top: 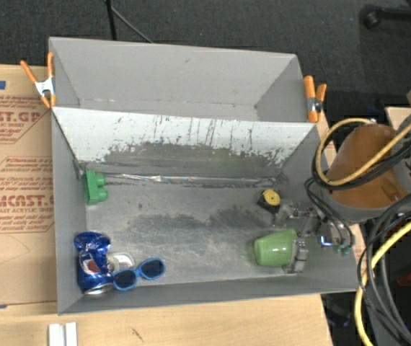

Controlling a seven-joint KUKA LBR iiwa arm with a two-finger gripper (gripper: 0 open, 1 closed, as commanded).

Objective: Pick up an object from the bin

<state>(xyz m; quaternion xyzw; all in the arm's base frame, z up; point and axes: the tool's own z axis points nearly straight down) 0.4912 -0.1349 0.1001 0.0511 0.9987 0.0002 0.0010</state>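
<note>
Gripper (297, 242) is sitting low at the right front of the grey metal bin (191, 215), right against a pale green plastic cup (272, 249) that is lying on its side on the floor. Whether it is open or closed: cannot tell. Nothing is being lifted yet; securing and raising are remaining.

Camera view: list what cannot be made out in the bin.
- Small yellow round thing, near the right wall: too small to identify.
- Pale green plastic cup: its right end hidden behind the end effector.
- Crushed blue drink can: fine print too small to read.
</note>
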